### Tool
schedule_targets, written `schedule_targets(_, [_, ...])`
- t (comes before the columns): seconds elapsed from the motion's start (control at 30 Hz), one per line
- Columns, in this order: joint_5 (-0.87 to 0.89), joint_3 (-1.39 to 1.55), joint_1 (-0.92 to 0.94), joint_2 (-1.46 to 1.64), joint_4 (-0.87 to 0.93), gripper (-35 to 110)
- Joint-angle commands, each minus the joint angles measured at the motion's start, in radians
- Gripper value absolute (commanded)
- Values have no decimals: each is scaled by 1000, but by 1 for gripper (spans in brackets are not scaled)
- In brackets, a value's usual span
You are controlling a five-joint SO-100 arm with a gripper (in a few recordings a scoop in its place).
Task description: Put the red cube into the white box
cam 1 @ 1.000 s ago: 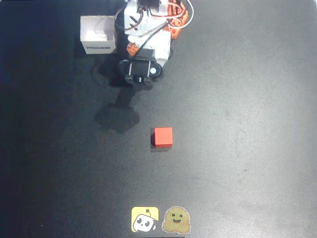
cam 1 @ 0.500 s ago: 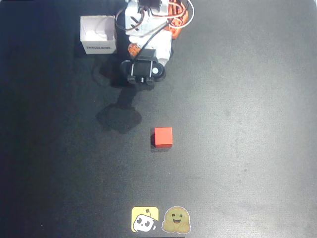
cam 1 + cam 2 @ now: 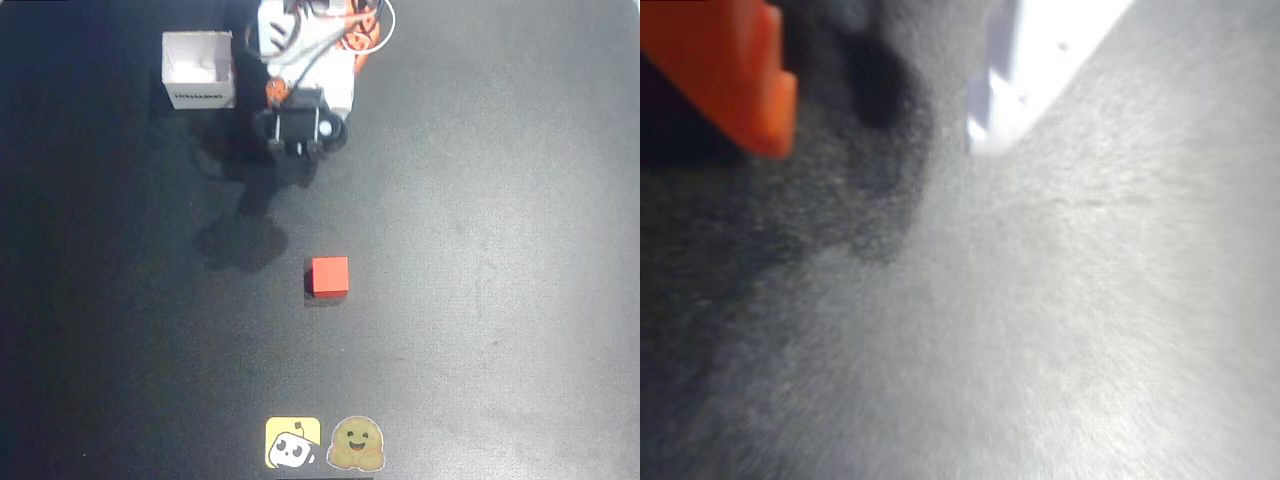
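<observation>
In the overhead view, the white box (image 3: 199, 70) carries one line of small dark print on its outer side wall, the wall facing the bottom of the picture; the letters are too small and blurred to read. Near the bottom edge of that view two stickers lie side by side on the dark surface (image 3: 500, 300): a yellow sticker (image 3: 293, 443) showing a small white cartoon robot face, and just to its right a tan sticker (image 3: 357, 444) shaped like a smiling face. Neither sticker bears readable words or numbers.
</observation>
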Motion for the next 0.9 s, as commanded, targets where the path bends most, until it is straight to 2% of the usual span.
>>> schedule_targets(0.0, [-14, -149, -9, -110, 8, 15])
schedule_targets(0.23, [-23, -545, -43, -632, -12, 17])
schedule_targets(0.5, [3, -621, -98, -905, -201, 20])
schedule_targets(0.77, [8, -871, -138, -1238, -229, 25])
schedule_targets(0.87, [21, -882, -152, -1295, -282, 26])
